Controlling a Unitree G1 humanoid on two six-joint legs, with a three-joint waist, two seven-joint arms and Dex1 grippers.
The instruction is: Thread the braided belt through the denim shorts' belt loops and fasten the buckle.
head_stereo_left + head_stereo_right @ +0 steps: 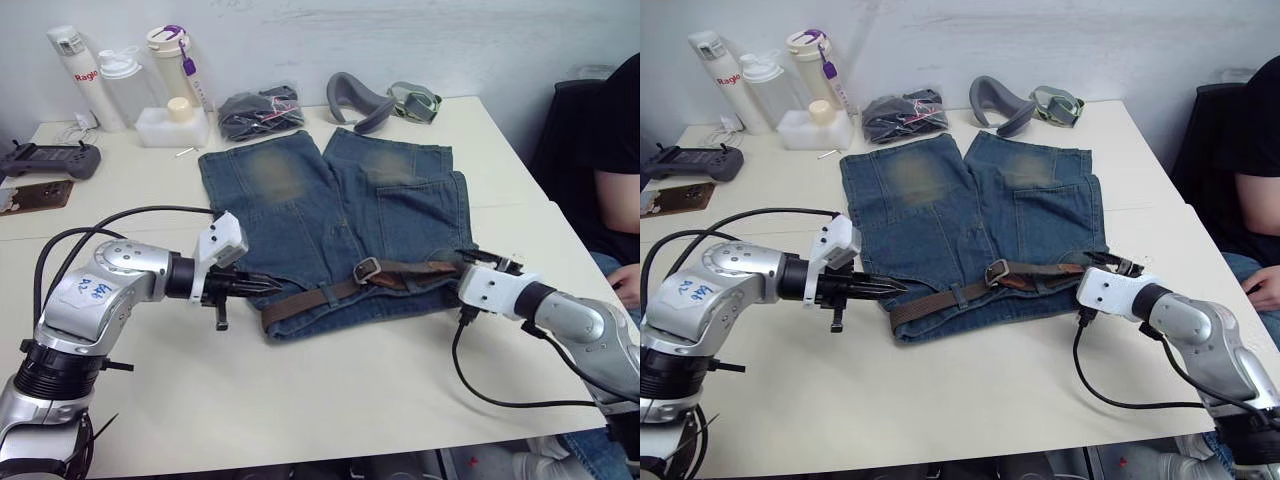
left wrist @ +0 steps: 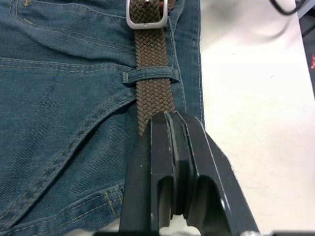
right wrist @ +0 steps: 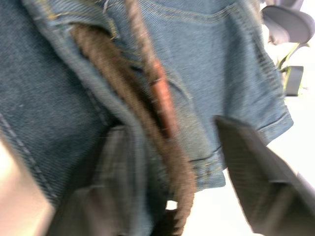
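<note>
- Left eye view: nearest are the two arms. The left gripper [image 1: 258, 285] is raised over the waistband's left end, its fingers pressed together. The right gripper [image 1: 490, 262] sits at the waistband's right end. The denim shorts [image 1: 335, 215] lie flat mid-table, the braided belt [image 1: 330, 292] running along their near edge, the buckle [image 1: 366, 268] about midway.
- Around: white bottles [image 1: 120, 85], a dark bundle in a clear bag [image 1: 260, 112], a grey curved piece [image 1: 358, 100] at the far edge; a controller [image 1: 45, 158] far left; a seated person [image 1: 612, 170] at right.
- Left wrist view: the closed fingers [image 2: 172, 147] hover over the belt, which passes under one of the belt loops [image 2: 150, 75]; no clear grip on it.
- Right wrist view: fingers [image 3: 251, 162] spread wide astride the belt's end at the shorts' edge.
</note>
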